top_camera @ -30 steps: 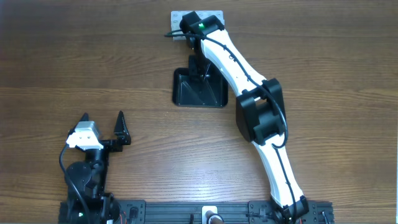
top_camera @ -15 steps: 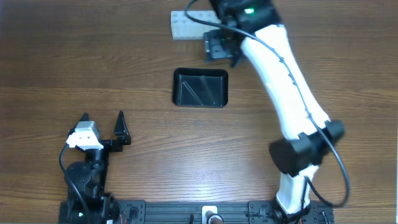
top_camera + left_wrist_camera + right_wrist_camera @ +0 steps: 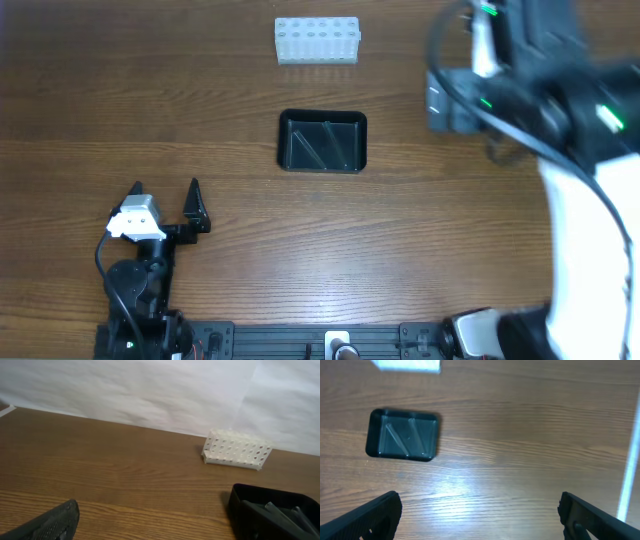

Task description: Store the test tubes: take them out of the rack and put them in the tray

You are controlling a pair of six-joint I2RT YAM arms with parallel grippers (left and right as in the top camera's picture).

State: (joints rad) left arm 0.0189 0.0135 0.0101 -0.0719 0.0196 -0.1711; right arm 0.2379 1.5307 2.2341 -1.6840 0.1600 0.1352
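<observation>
Lying in one tray (image 3: 283,142): two test tubes (image 3: 308,148); one rack (image 3: 317,41); left hand (image 3: 165,192), right hand (image 3: 480,512) released.

Bench (image 3: 200,110): brown wood grain, smooth, slight sheen with glare patches. Tray (image 3: 283,142): black plastic, glossy. Test tubes (image 3: 312,145): clear, shiny; glass or plastic unclear. Rack (image 3: 317,41): white plastic, matt, perforated. Left claw (image 3: 165,187) fingers (image 3: 52,521): matt black, finely textured. Backdrop (image 3: 125,390): white, matt, creased, paper-like.

Lab-style robot bench, wooden table (image 3: 200,120), white test-tube rack (image 3: 317,41), white backdrop (image 3: 125,390)
</observation>
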